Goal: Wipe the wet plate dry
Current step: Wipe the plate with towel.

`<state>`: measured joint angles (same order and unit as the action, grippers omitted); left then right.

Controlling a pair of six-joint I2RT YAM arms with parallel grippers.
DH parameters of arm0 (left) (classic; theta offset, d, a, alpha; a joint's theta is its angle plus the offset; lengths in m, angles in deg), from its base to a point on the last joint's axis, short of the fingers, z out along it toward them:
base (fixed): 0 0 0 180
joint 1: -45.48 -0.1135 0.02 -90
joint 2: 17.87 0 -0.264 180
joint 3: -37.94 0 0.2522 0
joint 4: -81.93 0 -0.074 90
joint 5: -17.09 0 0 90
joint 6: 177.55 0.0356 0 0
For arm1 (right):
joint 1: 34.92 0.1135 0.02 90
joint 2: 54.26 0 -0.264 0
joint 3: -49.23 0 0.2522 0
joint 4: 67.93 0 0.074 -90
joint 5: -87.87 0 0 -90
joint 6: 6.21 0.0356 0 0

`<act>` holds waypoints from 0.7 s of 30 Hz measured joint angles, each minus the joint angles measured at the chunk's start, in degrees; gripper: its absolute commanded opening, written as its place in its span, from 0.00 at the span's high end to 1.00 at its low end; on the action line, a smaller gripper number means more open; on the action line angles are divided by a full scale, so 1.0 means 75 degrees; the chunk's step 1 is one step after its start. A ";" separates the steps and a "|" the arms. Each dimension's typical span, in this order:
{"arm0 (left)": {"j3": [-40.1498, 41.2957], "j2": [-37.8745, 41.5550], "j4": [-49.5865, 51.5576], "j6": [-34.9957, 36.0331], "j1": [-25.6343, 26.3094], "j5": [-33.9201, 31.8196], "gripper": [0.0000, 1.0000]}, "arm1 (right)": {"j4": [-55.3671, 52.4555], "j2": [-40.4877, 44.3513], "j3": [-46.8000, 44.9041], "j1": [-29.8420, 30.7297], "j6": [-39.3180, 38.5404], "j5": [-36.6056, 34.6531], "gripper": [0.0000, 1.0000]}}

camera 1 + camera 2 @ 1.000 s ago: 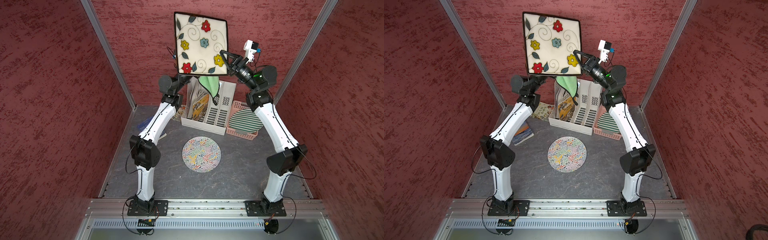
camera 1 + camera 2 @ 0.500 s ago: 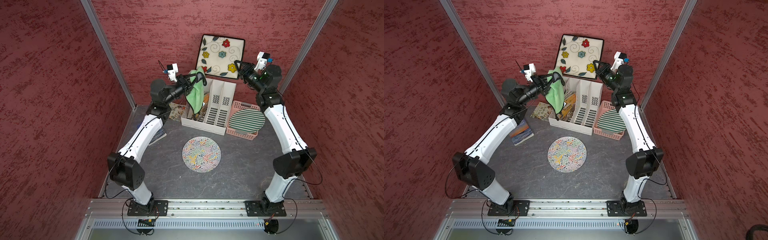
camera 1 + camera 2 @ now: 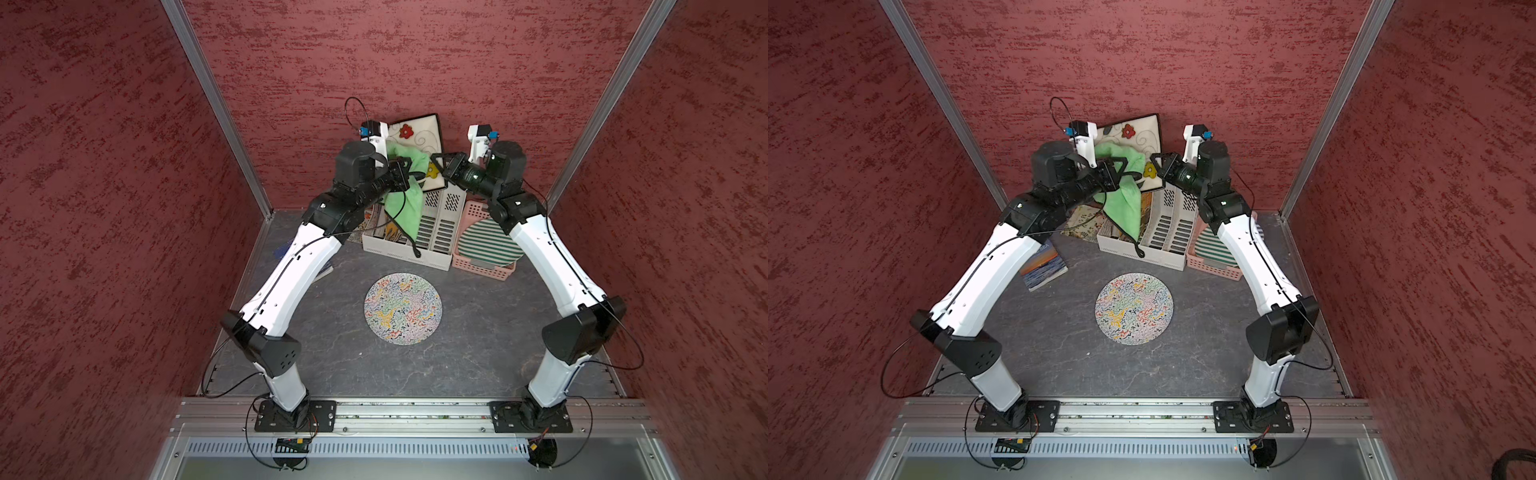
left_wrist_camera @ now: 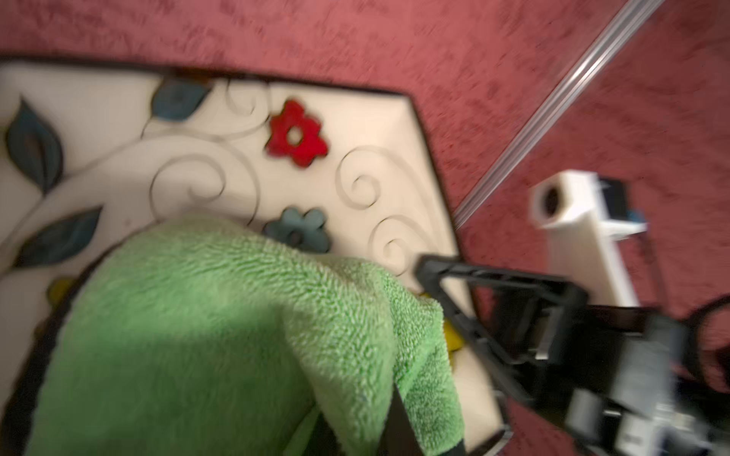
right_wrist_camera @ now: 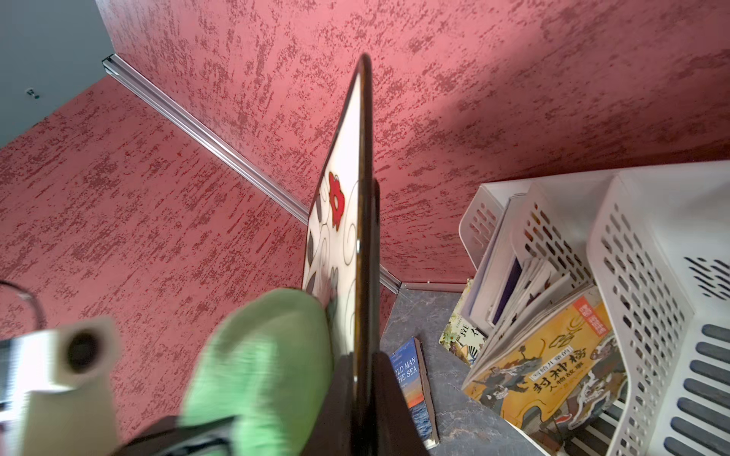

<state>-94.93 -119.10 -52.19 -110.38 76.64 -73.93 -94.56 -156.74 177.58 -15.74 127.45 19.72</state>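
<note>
Plate: we see the square flowered plate [image 3: 420, 129] [image 3: 1139, 132] [image 4: 118, 130] [image 5: 364, 189] held up on edge, off the table, close to the back wall [image 3: 415, 62] and above the white file rack [image 3: 440, 232].
Right gripper: our right gripper [image 3: 436, 160] [image 3: 1156, 162] [image 5: 363, 395] is clamped on the plate's rim. In the right wrist view, one finger lies on each side of the dark edge.
Cloth: the green cloth [image 3: 405, 199] [image 3: 1121, 201] [image 4: 197, 335] [image 5: 260, 355] touches the plate's painted face and covers its lower part. One end hangs down towards the file rack.
Left gripper: our left gripper [image 3: 409, 174] [image 3: 1125, 166] is clenched on the cloth, with its fingers mostly hidden under the fabric.
File rack: it stands at the back of the table with books [image 5: 545, 367] in its left slots.
Basket: a pink basket [image 3: 484, 268] sits just beside the rack on the right, with a striped disc [image 3: 490, 245] in it.
Table: on the grey table [image 3: 478, 345] a round patterned disc [image 3: 402, 308] lies flat between our arms, well apart from the plate. A paperback [image 3: 1042, 266] lies to the left, near the left arm.
</note>
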 measured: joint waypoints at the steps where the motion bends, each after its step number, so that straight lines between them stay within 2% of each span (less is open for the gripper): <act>1: 0.0029 -0.0044 0.0099 -0.0012 -0.0064 -0.0067 1.00 | -0.0099 0.0000 0.0000 -0.0026 -0.0105 -0.0044 1.00; 4: 0.0020 -0.0003 0.0659 -0.0149 -0.0510 -0.0207 1.00 | -0.0262 0.0061 -0.0184 -0.0137 -0.0230 0.0044 1.00; 7: 0.0009 0.0012 0.0935 -0.0242 -0.1125 -0.0122 1.00 | 0.0003 0.0455 -0.0863 -0.0187 -0.0291 0.0219 1.00; 10: -0.0015 0.0009 0.0851 -0.0265 -0.1670 0.0775 1.00 | 0.0323 0.0979 -0.1740 -0.0105 -0.0254 0.0530 1.00; 12: -0.0233 -0.0061 0.0813 -0.0248 -0.1786 0.1376 1.00 | 0.0513 0.1102 -0.2002 0.0017 -0.0146 0.0775 1.00; 16: -0.1457 -0.0632 0.0758 -0.0201 -0.1673 0.2430 1.00 | 0.0892 0.1023 -0.2008 0.0341 -0.0017 0.1262 1.00; 21: -0.2830 -0.1510 0.0548 -0.0137 -0.1498 0.4520 1.00 | 0.1116 0.1023 -0.2008 0.0545 0.0361 0.1355 1.00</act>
<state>-116.15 -130.43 -48.08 -111.41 65.40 -40.03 -86.18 -149.06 162.52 -11.65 130.16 29.88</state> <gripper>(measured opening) 0.094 0.118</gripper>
